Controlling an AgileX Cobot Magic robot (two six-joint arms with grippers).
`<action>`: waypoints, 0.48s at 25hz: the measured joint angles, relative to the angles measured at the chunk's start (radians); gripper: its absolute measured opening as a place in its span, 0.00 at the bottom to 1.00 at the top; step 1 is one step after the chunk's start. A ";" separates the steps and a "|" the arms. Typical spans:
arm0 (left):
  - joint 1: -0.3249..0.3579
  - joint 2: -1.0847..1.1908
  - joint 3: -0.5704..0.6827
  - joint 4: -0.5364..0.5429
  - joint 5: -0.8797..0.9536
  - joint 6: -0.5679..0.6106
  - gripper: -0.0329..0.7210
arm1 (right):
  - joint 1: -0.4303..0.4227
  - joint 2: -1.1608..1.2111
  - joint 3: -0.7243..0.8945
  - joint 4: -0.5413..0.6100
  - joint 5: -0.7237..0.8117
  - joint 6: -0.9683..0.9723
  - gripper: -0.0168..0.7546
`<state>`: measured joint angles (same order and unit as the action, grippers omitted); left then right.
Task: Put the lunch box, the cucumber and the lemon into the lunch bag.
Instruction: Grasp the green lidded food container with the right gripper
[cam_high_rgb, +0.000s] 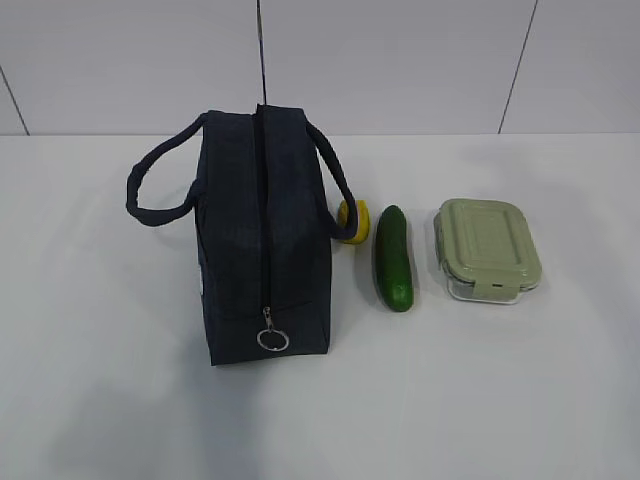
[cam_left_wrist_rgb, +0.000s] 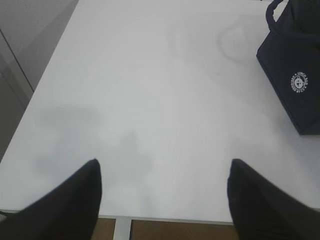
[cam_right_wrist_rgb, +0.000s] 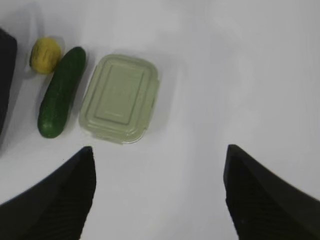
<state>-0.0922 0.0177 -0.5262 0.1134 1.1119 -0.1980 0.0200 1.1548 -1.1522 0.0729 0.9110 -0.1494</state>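
The navy lunch bag (cam_high_rgb: 262, 235) stands on the white table, zipper shut, with its silver ring pull (cam_high_rgb: 272, 339) at the near end. To its right lie the lemon (cam_high_rgb: 354, 220), the dark green cucumber (cam_high_rgb: 393, 257) and the lunch box (cam_high_rgb: 487, 249) with its sage-green lid. From the right wrist camera the lemon (cam_right_wrist_rgb: 45, 54), cucumber (cam_right_wrist_rgb: 62, 91) and lunch box (cam_right_wrist_rgb: 120, 98) lie beyond my open right gripper (cam_right_wrist_rgb: 159, 152), which holds nothing. My left gripper (cam_left_wrist_rgb: 164, 166) is open and holds nothing near the table's edge, the lunch bag (cam_left_wrist_rgb: 297, 70) at the far right. Neither gripper appears in the exterior view.
A grey tiled wall (cam_high_rgb: 400, 60) rises behind the table. The table's front edge (cam_left_wrist_rgb: 165, 218) and a white leg (cam_left_wrist_rgb: 121, 230) show under the left gripper. Bare white tabletop (cam_high_rgb: 90, 330) spreads left of the bag and in front of all objects.
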 joint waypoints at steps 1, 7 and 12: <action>0.000 0.004 0.000 0.000 0.000 0.000 0.80 | 0.000 0.018 0.000 0.027 0.005 -0.012 0.79; 0.000 0.046 0.000 0.000 0.000 0.000 0.81 | -0.009 0.115 -0.002 0.213 0.017 -0.133 0.79; 0.000 0.046 0.000 0.000 -0.002 0.000 0.81 | -0.147 0.174 -0.002 0.503 0.065 -0.306 0.79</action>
<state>-0.0922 0.0640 -0.5262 0.1134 1.1099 -0.1980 -0.1269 1.3289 -1.1539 0.5763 0.9765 -0.4554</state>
